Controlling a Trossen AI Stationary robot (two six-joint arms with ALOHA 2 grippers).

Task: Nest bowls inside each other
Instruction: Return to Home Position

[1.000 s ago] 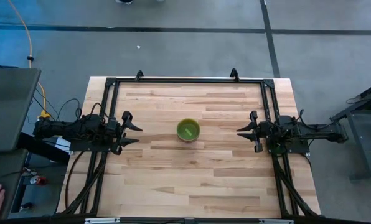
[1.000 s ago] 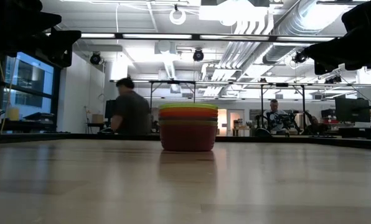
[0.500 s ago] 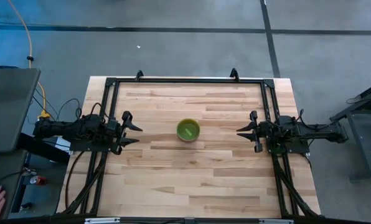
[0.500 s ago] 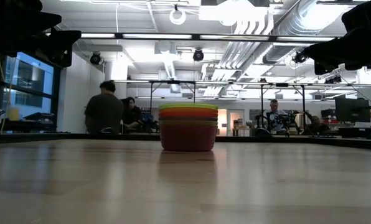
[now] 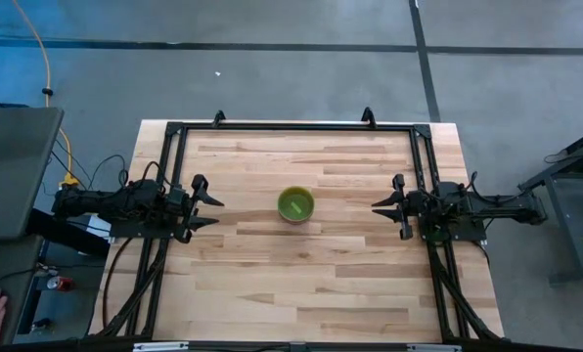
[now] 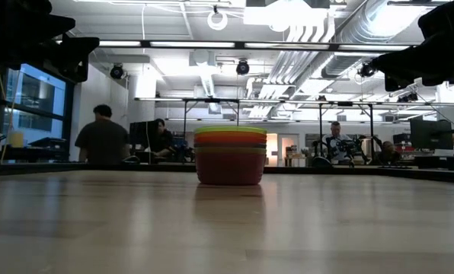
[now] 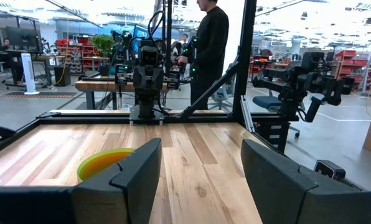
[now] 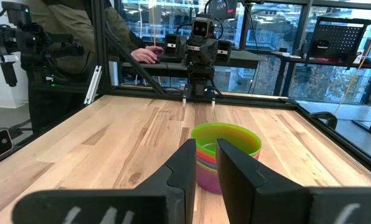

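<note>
Bowls (image 5: 295, 204) are sitting nested in one stack about the middle of the wooden table (image 5: 321, 284), between the two grippers and well apart from both. Table is taking up most of the high view, with a black frame (image 5: 291, 127) running round its back and sides.

Left arm (image 5: 115, 205) is lying along the left edge and right arm (image 5: 468, 207) along the right edge, both pointing inward at the stack.

Left gripper (image 5: 216, 212) is hanging over the left side of the table, fingers part open, gripping nothing. In its wrist view the stack's rim is peeking out beside one finger.

Right gripper (image 5: 375, 206) is hanging over the right side, roughly level with the stack across the table. Its fingers are drawn almost together with just a slim gap, gripping nothing. Its wrist view is looking straight at the stack through that gap.

Neither gripper is touching a bowl.

Stack is standing upright, mouths facing up, its axis running vertical. Bowls being round, no long axis is showing across the table.

Green bowl (image 6: 230, 130) is sitting on top, and orange bowl (image 6: 230, 139) is showing its rim just under it. Bottom bowl is showing most of its side, the ones between only thin bands, and I cannot tell their colours for sure.
</note>
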